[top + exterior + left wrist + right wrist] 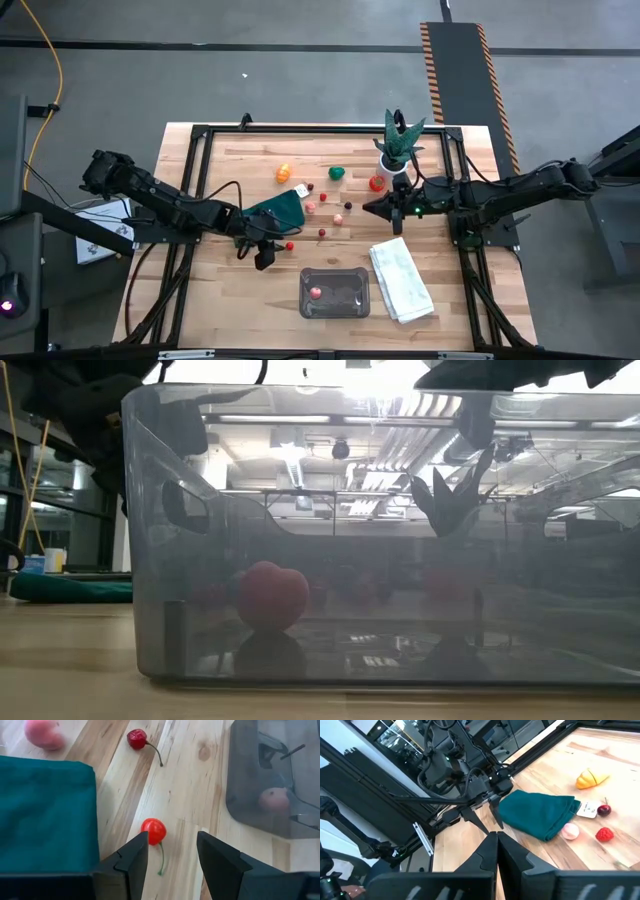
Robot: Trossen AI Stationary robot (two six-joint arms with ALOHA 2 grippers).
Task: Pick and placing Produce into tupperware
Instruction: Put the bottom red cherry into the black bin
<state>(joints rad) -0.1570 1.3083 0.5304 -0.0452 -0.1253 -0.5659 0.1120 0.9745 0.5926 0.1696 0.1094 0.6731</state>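
My left gripper [265, 257] is open, slanting down at the table between the dark green cloth [276, 210] and the tupperware [335, 292]. In the left wrist view a red cherry [153, 831] lies on the wood just at the gripper's [172, 837] fingertips, close by one finger, with its green stem [161, 861] running back between them. The tupperware holds one pink-red fruit [316, 292]. More produce lies scattered at the table's middle: an orange piece [284, 172], a green one [337, 172] and several small red ones. My right gripper [385, 208] hangs shut beside the potted plant. My left gripper has the red cherry right beside one fingertip [142, 841]; I cannot tell whether that finger touches it. The cherry lies on the table, and the other finger stands clear of it.
A folded white towel [402, 280] lies right of the tupperware. The spiky potted plant [398, 150] stands at the far right. A dark red cherry [137, 738] and a pink fruit [44, 732] lie beyond the left gripper, along the cloth's edge [92, 805].
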